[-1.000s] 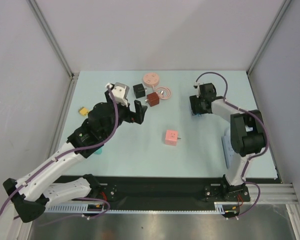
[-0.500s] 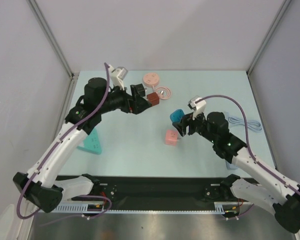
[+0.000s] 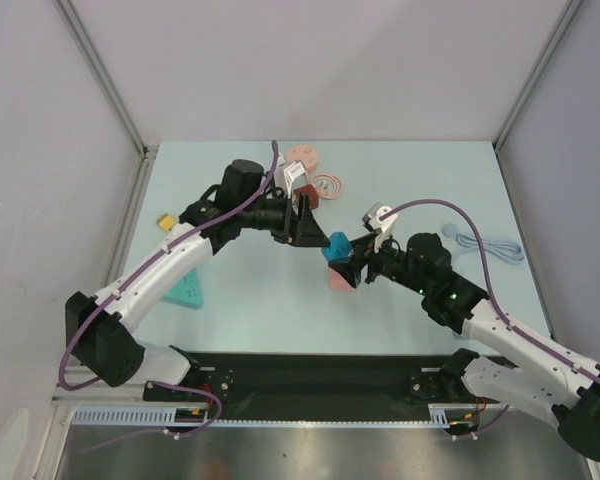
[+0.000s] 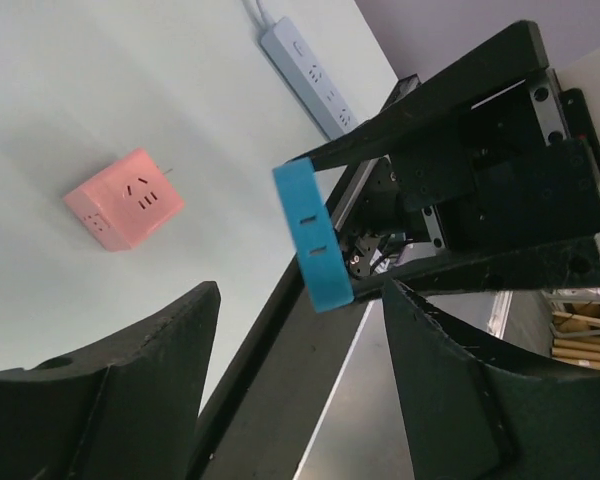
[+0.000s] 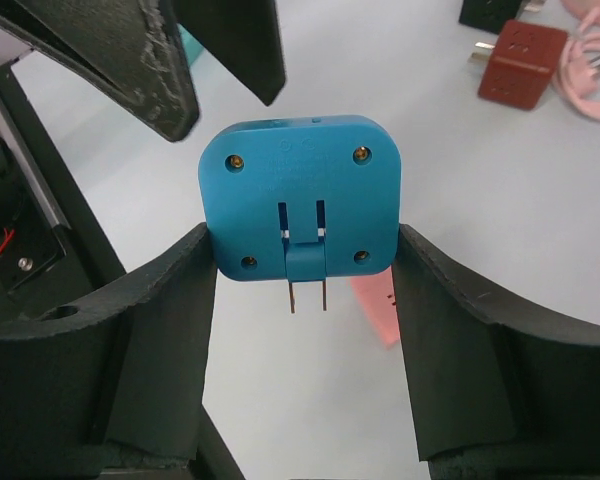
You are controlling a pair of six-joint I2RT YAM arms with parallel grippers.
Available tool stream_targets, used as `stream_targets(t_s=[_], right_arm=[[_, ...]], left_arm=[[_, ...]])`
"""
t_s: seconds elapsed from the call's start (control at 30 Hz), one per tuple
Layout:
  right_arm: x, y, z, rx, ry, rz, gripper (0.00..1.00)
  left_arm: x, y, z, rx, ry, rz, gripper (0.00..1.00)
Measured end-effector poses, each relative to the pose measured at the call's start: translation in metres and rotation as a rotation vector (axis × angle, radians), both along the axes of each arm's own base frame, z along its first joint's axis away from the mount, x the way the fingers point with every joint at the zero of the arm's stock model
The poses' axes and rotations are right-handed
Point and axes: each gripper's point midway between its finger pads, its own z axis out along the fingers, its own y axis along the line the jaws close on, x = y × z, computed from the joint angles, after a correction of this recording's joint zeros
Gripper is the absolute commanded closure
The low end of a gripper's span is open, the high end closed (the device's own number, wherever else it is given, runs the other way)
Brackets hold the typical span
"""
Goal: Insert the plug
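A blue square plug (image 5: 300, 195) with two metal prongs hangs above the table, and my right gripper (image 5: 305, 235) is shut on its sides. In the top view the blue plug (image 3: 337, 247) is at the table's middle, with the right gripper (image 3: 346, 256) to the right of it. My left gripper (image 3: 310, 228) faces it from the left, open and holding nothing. From the left wrist the blue plug (image 4: 313, 240) sits just beyond the left gripper (image 4: 298, 292), showing slots on its edge. A pink socket cube (image 4: 125, 198) lies on the table below; the plug partly hides it in the top view.
A teal power strip (image 3: 187, 285) lies at the left and a white power strip (image 4: 310, 75) with its cable at the right. A red-brown cube (image 5: 520, 65), a black cube (image 5: 490, 12), a pink coiled cable (image 3: 328, 185) and a pink disc (image 3: 302, 155) sit at the back. A yellow piece (image 3: 166, 221) lies far left.
The right gripper has brought the blue plug to the table's middle. The left gripper has swung right from the back cubes toward the plug, and its jaws have narrowed somewhat.
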Motion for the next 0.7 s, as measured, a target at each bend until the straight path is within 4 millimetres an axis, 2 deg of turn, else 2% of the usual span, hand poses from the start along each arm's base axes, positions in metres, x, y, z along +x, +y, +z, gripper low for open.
stream_targets(t_s=[0.1,0.17,0.2,0.37,0.57,0.7], right_arm=[[-0.002,0.010,-0.014,-0.030,0.033,0.026,0.79],[-0.006,0.015,-0.021,-0.045,0.047,0.046,0.79],[-0.009,0.017,-0.021,-0.047,0.047,0.055,0.79],[-0.018,0.025,-0.019,-0.045,0.036,0.092,0.79],[-0.022,0.028,-0.019,-0.051,0.030,0.114,0.80],[-0.020,0.026,-0.022,-0.079,0.008,0.102,0.77]], left_arm=[[-0.001,-0.004,-0.008,0.014,0.020,-0.010,0.29],[-0.001,-0.006,-0.011,0.020,0.023,-0.010,0.34],[-0.002,-0.006,-0.012,0.022,0.026,-0.012,0.38],[-0.011,-0.009,-0.025,0.041,0.052,-0.032,0.44],[-0.025,-0.020,-0.042,0.064,0.113,-0.074,0.66],[-0.024,-0.021,-0.045,0.069,0.169,-0.029,1.00]])
